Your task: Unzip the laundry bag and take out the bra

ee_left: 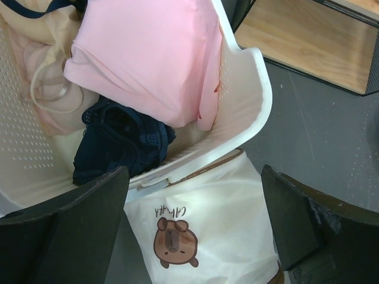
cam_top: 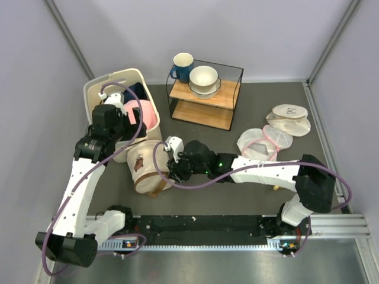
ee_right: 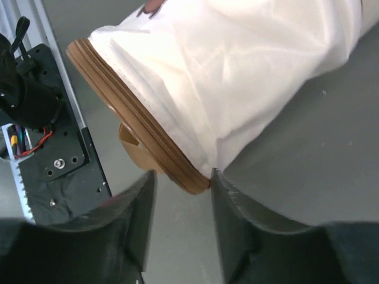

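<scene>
Laundry bag (cam_top: 145,168) is lying on its side on the table (cam_top: 201,133), just in front of the plastic basket (cam_top: 112,76), between the two arms. Progress is looking like near zero: brown zip rim (ee_right: 136,118) is reading as closed, no lining is showing, no bra is out. Unzip and removal are both pending.

Right gripper (ee_right: 182,173) is sitting at the rim's edge with a narrow gap between the fingers, not pinching anything that I can see. Left gripper (ee_left: 194,171) is hovering wide apart over the bag and the basket lip, holding nothing.

Counting:
- 1 bag, 1 basket
- 1 wire shelf (cam_top: 204,112)
- 1 blue mug (cam_top: 180,66)
- 1 white bowl (cam_top: 203,78), possibly stacked on a second
- 2 pink-rimmed mesh pouches (cam_top: 256,145), overlapping
- cream round pieces (cam_top: 288,118) beyond them, count unclear
</scene>
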`<action>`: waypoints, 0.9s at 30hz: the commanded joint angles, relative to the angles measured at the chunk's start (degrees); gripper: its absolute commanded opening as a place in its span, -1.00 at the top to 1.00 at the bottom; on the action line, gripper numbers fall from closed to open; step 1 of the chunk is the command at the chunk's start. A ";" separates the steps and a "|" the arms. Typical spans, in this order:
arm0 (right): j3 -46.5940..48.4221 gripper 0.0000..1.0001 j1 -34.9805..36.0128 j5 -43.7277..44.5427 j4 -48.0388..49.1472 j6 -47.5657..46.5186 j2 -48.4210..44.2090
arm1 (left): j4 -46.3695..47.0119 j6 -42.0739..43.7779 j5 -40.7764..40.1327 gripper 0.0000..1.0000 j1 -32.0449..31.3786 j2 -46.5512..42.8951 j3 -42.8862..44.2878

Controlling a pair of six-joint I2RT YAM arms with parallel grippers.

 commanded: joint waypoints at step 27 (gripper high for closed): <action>3.16 1.00 -12.58 0.35 -19.77 20.68 -19.07 | -1.06 0.51 13.21 -0.97 0.11 -6.80 1.70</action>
